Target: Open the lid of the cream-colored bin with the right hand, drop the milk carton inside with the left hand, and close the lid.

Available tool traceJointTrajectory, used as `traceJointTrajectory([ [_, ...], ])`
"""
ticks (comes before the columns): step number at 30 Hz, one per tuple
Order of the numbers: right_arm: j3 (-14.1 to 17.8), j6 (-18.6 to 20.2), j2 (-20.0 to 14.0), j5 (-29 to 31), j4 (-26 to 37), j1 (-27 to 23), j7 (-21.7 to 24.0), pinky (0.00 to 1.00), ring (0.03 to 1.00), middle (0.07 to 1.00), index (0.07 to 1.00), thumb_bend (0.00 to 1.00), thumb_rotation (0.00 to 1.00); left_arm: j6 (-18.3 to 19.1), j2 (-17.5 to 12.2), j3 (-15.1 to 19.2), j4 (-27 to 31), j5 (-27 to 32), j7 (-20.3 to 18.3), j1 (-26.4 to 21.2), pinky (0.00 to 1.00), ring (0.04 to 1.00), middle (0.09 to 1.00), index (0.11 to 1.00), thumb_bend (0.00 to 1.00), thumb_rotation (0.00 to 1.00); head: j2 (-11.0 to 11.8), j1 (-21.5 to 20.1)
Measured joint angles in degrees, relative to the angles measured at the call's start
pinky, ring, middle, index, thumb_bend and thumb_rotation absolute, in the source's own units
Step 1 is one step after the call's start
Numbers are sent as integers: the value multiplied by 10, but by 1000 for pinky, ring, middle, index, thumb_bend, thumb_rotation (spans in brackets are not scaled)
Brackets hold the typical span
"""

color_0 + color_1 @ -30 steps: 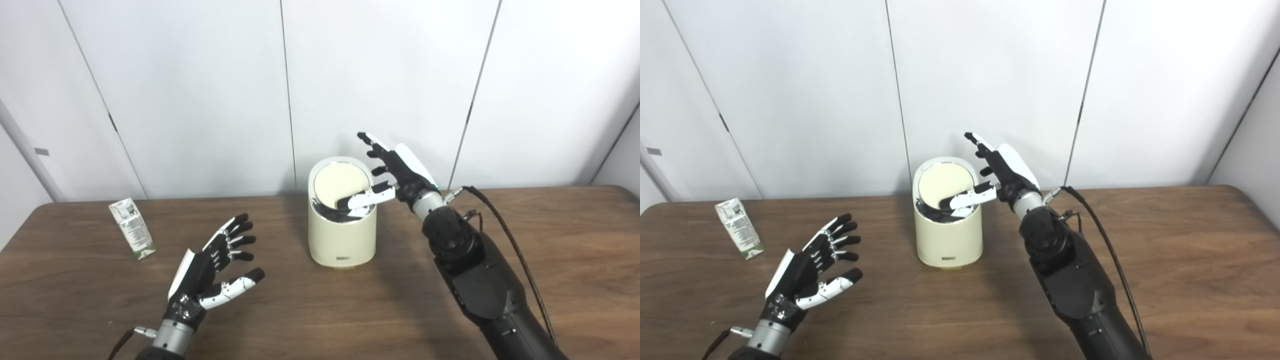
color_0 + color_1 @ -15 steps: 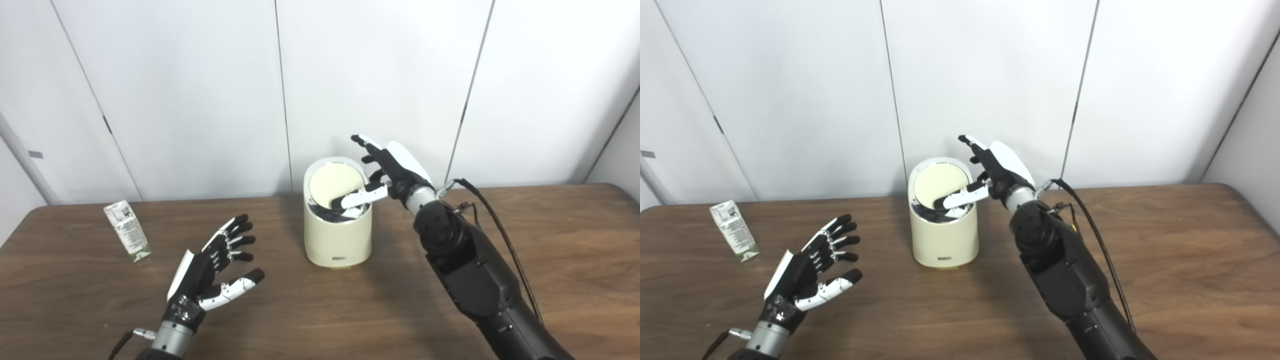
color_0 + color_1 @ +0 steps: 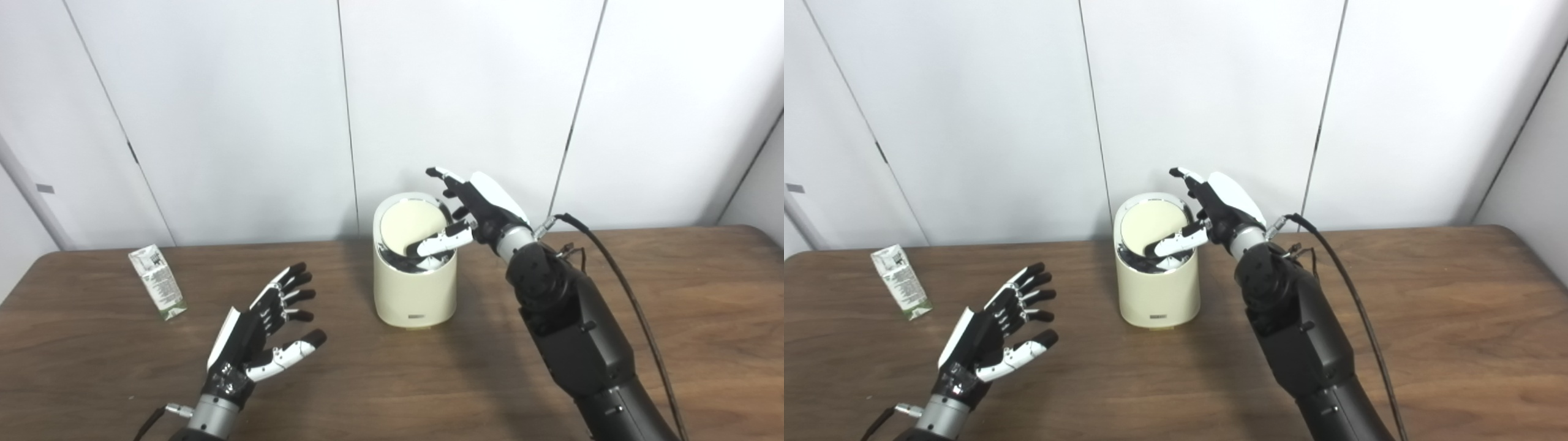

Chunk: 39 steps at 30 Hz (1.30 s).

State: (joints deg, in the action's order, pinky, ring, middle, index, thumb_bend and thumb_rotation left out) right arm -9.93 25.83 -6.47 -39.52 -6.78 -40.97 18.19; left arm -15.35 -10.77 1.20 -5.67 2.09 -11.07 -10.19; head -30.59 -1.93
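Note:
The cream-colored bin (image 3: 415,288) stands at mid table near the back. Its round lid (image 3: 411,225) is tilted, with a dark gap showing along its front edge. My right hand (image 3: 474,208) hovers at the bin's right rim, fingers spread upward and the thumb lying across the lid's lower front edge. It holds nothing. The milk carton (image 3: 157,291) stands upright, leaning a little, at the far left of the table. My left hand (image 3: 263,334) is open, palm turned sideways toward the bin, in front of the bin's left side and well apart from the carton.
The brown wooden table (image 3: 674,318) runs the full width, with white wall panels right behind it. A black cable (image 3: 618,288) hangs along my right forearm.
My right hand has shifted slightly left over the bin, thumb still on the tilted lid. The camera drifted a little. The left hand and the carton kept their places.

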Motion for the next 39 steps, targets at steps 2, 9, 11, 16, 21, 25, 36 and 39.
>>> traceJointTrajectory([
  [2, 9, 4, 0, 6, 6, 3, 9, 693, 891, 956, 924, 776, 194, 0, 0, 0, 0, 0, 0, 0, 686, 824, 894, 946, 737, 325, 0, 0],
  [9, 45, -13, -14, 103, 48, 44, 7, 629, 824, 912, 957, 693, 195, 1, -1, 1, 0, 2, -1, 0, 688, 827, 895, 946, 737, 316, -1, -1],
  [11, 61, -26, -21, 131, 63, 65, -5, 615, 817, 904, 957, 686, 212, 1, 0, 0, 0, 2, -1, 0, 688, 827, 894, 947, 733, 316, 1, -2],
  [16, 93, -83, -36, 195, 89, 112, -37, 655, 843, 897, 942, 697, 248, 1, 0, 0, 0, 3, -2, 0, 687, 829, 897, 947, 736, 319, -2, -1],
  [21, 103, -125, -45, 239, 111, 152, -48, 666, 856, 912, 934, 682, 220, 11, 0, 0, 0, 6, -4, 0, 695, 831, 900, 947, 741, 324, -3, -2],
  [25, 113, -143, -56, 274, 123, 193, -49, 694, 849, 914, 929, 736, 247, 12, -1, -1, 1, 7, -8, 0, 689, 834, 901, 947, 738, 316, -5, -3],
  [36, 117, -245, -75, 288, 101, 278, -79, 760, 868, 936, 942, 791, 268, 13, -3, -1, 2, 7, -8, 0, 689, 829, 901, 948, 738, 307, -4, 0],
  [39, 110, -264, -74, 274, 89, 286, -97, 762, 868, 938, 938, 802, 293, 13, -2, -1, 2, 7, -8, 0, 688, 828, 899, 947, 744, 308, -3, 2],
])
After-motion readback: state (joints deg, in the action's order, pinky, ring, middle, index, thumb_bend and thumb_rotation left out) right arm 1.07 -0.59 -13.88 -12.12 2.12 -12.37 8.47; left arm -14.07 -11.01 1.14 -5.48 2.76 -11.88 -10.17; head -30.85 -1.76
